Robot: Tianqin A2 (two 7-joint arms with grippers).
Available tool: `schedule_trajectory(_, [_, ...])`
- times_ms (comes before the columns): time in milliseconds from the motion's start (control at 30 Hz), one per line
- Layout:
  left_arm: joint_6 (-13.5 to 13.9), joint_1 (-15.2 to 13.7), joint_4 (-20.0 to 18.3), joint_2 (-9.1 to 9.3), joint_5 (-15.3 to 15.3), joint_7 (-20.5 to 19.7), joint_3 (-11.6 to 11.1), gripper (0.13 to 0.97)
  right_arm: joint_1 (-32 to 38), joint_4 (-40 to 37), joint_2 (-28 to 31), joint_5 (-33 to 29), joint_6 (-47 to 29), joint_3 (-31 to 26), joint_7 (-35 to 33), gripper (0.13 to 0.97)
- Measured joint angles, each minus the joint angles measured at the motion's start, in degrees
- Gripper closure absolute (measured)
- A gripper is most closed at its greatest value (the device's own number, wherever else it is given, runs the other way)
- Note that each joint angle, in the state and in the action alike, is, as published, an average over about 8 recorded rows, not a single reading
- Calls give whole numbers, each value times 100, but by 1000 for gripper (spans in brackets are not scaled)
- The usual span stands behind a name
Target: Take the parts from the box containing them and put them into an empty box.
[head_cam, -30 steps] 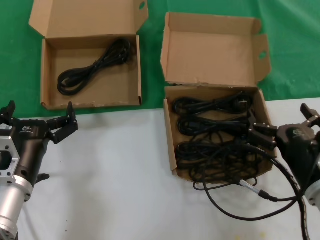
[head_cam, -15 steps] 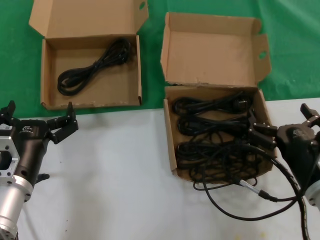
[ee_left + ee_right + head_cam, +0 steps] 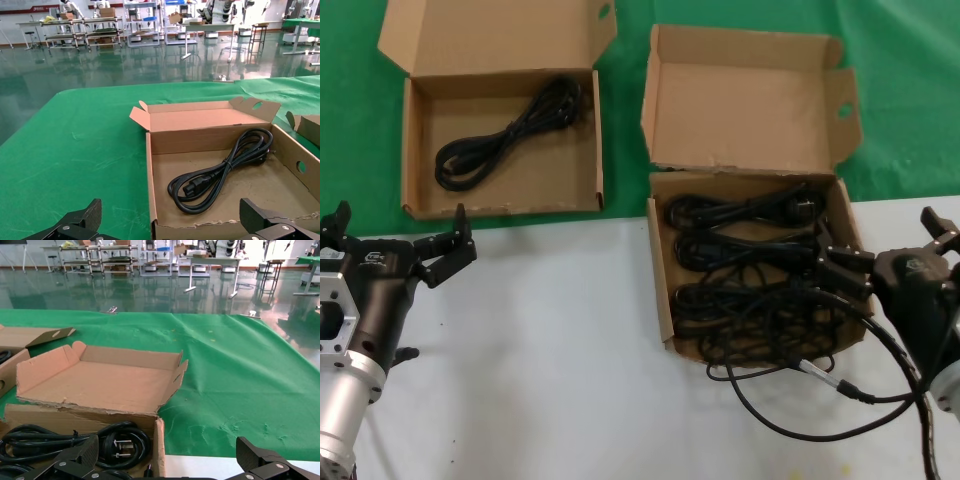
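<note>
One cable (image 3: 510, 130) already lies in the shallow box (image 3: 420, 195) at about 11 o'clock of the head view, coiled in a loose bundle diagonally across its floor. The rest of the cables (image 3: 750, 275) sit piled in the winged box (image 3: 658, 300) at about 3 o'clock, so I judge the job barely begun, with most of the transfer left. One cable end spills over that box's near wall and loops out onto the desk (image 3: 570, 350).

The left gripper (image 3: 395, 240) hovers just short of the shallow box's near wall, fingers spread wide and holding nothing. The right gripper (image 3: 890, 255) sits at the winged box's right wall, fingers also wide and empty; one fingertip reaches over the wall above the cables.

The open lid with its folded wings lies back behind the full box, so access looks easiest from above or the near side. The white desk between and in front of the boxes gives open room for carrying; the spilled loop could snag.
</note>
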Motion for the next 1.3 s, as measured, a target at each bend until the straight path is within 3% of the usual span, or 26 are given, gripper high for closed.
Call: schedule_trajectory(1300, [0, 0, 0, 0, 0, 0, 0, 132, 0, 0, 0, 0, 0, 0, 0, 129])
